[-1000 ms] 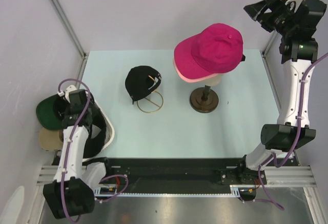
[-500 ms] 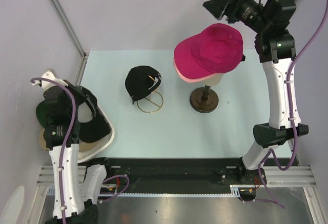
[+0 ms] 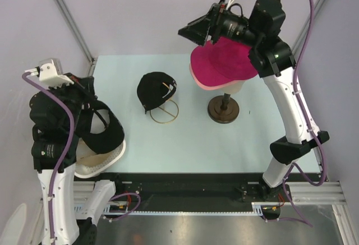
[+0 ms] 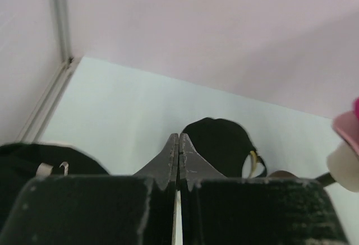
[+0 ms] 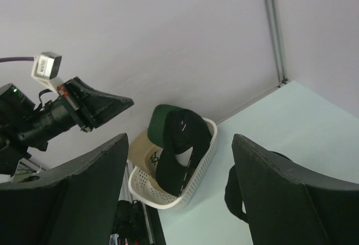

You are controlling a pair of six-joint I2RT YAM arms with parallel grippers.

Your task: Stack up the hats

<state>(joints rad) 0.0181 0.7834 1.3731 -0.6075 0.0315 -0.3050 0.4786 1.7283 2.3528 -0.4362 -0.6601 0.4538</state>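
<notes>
The left gripper point(image 4: 178, 139) is holding its jaws pressed together on nothing, above the white mesh basket point(image 3: 104, 163) off the left edge. A dark green cap point(image 5: 166, 117), a black basket cap point(image 5: 180, 154) and a tan cap point(image 5: 141, 144) are lying in it. The right gripper point(image 3: 192, 32) is gaping wide and empty near the far edge, just beside the magenta cap point(image 3: 224, 60), which is sitting over a light pink cap point(image 3: 197, 82). A gold-trimmed black cap point(image 3: 152, 88) is resting mid-table, with open tabletop around it.

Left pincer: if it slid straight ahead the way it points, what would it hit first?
Probably the black cap: the shut left pincer aims across the table toward it. The cap sits slightly right of that line, so a near miss is possible.
</notes>
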